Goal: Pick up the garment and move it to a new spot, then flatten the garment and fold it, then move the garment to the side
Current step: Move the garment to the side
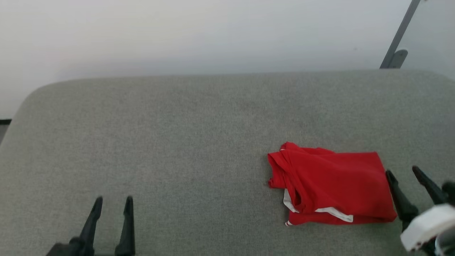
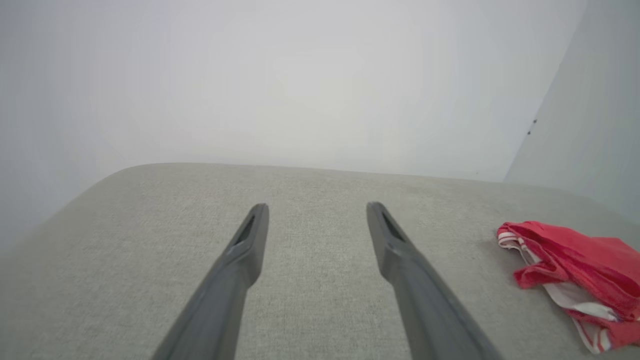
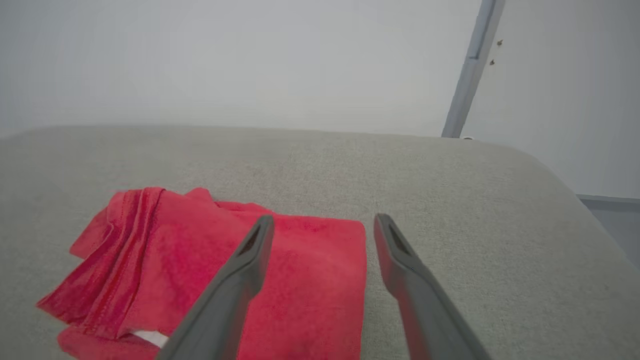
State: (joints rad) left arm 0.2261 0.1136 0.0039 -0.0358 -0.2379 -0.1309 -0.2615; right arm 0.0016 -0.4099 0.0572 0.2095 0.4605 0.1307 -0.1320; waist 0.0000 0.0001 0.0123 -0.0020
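Small red jersey-style garment lay folded into a rough rectangle on the right part of the grey fabric-covered padded surface, towards its near edge. Plain red side faced up, with some creasing and bunching at its left end. A strip of white fabric showed along its near edge, and a bit of red-and-white striped trim showed at the near left corner. No print was visible.

Right gripper stood just beside the garment's right edge with its two dark fingers spread apart and nothing between them. In the right wrist view, the gripper had one finger over the red cloth and the other over bare surface. The finger was not touching the cloth.

Left gripper was at the near left, well apart from the garment, with fingers likewise spread and empty. In its wrist view the gripper was over bare grey fabric, with the garment off to the right.

A white wall stood behind the surface, and a grey metal post at the far right.
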